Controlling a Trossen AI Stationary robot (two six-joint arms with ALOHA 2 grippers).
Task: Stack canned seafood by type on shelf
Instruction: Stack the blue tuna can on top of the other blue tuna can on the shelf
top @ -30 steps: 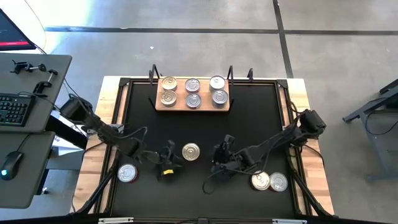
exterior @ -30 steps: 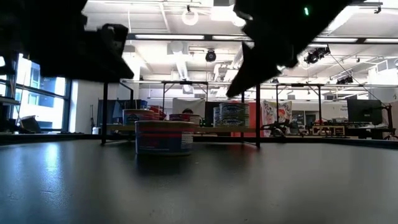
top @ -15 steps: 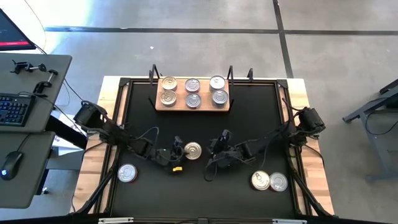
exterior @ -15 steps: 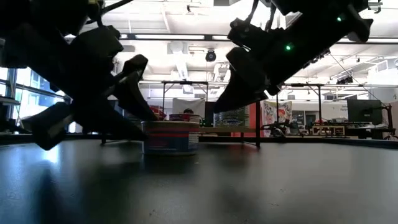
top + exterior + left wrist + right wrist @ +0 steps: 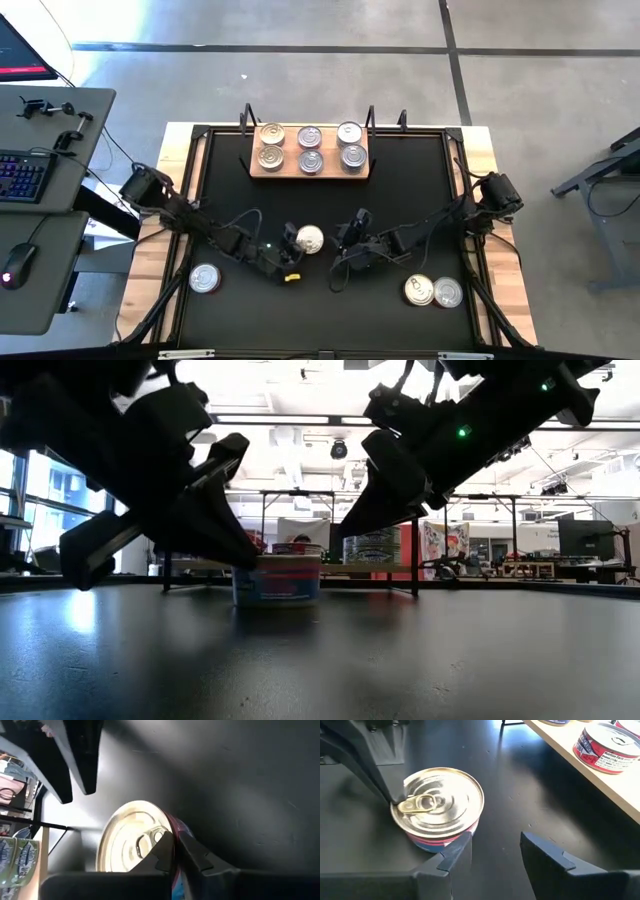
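I have my left fingers (image 5: pixel 175 851) at the rim of the low round gold-lidded tin (image 5: pixel 309 239); my right fingers (image 5: pixel 492 851) are waiting beside it, spread and empty. The tin is probably rigid, slick and light; I am judging its rim the place to grip.

Black mat (image 5: pixel 400 180) on wood table (image 5: pixel 485 140) — carries shelf (image 5: pixel 310 168) w/ six tins, plus four loose tins.

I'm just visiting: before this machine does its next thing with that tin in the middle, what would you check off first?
1. Left gripper shut at the middle tin's rim: ok.
2. Is that tin really gripped, not just touched: cannot tell.
3. Right gripper open beside the tin, not holding it: ok.
4. Tin upright on the black mat: ok.
5. Wooden board holds six tins, no bare spot, so stacking needed: ok.
6. Three tins still loose on the mat: not ok.
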